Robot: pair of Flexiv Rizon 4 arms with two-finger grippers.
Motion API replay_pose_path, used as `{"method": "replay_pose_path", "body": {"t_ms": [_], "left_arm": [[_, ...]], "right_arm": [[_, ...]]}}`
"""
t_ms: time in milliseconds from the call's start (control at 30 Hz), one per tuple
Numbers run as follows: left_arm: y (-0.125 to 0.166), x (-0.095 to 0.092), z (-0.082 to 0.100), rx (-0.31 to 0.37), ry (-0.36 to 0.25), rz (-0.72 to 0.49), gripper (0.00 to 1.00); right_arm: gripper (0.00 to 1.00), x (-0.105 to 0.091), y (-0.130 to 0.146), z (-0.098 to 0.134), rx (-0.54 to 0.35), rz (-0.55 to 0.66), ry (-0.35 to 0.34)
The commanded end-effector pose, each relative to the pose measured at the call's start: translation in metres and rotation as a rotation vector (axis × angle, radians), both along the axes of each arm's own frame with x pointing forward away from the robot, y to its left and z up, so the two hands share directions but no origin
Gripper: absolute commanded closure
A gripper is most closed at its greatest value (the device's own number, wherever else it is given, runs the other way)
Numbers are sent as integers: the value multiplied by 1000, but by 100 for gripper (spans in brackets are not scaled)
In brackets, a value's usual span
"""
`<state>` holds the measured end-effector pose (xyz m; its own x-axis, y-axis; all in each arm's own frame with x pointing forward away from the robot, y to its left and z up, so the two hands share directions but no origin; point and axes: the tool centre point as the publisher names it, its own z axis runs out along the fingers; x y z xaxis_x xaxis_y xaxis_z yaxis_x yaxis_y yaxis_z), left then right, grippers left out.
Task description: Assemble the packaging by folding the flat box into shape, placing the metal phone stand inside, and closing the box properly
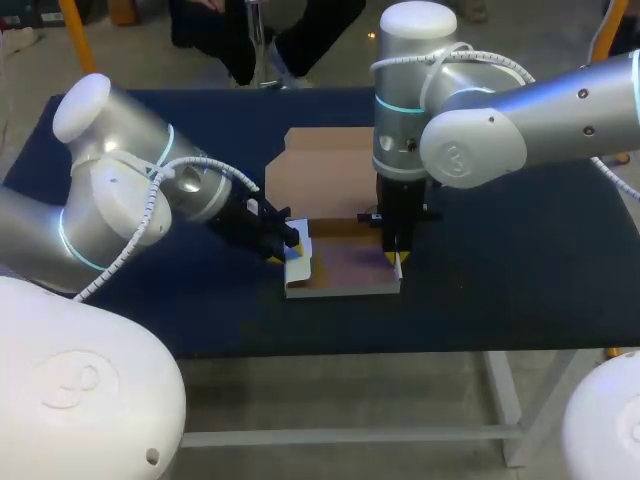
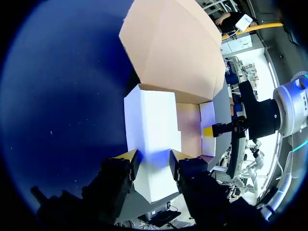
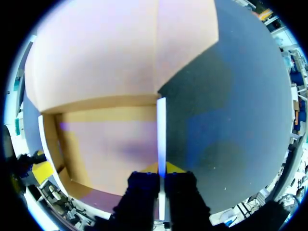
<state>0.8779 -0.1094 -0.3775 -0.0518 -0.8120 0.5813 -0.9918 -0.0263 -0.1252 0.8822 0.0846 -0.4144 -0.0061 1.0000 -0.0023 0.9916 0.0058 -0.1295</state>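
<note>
The left claw is partly open around the white side flap of the box, and the right claw pinches its other side wall.

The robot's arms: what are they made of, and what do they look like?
The left arm and right arm are rounded silver tubes with white caps, teal light rings and white cables. The left gripper and right gripper are black with yellow fingertips.

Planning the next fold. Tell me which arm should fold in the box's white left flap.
Left. The left gripper is partly open around that flap at the left end of the box; the right gripper pinches the opposite wall and probably serves better as a brace there.
</note>
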Motion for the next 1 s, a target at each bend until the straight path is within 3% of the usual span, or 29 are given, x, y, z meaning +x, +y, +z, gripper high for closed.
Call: {"method": "replay_pose_path", "body": {"t_ms": [33, 1000], "left_arm": [[-4, 3, -3, 160, 14, 19, 56], [7, 15, -16, 505, 63, 23, 62]], "right_arm": [[100, 2, 1, -1, -3, 1, 6], [100, 2, 1, -1, -3, 1, 6]]}}
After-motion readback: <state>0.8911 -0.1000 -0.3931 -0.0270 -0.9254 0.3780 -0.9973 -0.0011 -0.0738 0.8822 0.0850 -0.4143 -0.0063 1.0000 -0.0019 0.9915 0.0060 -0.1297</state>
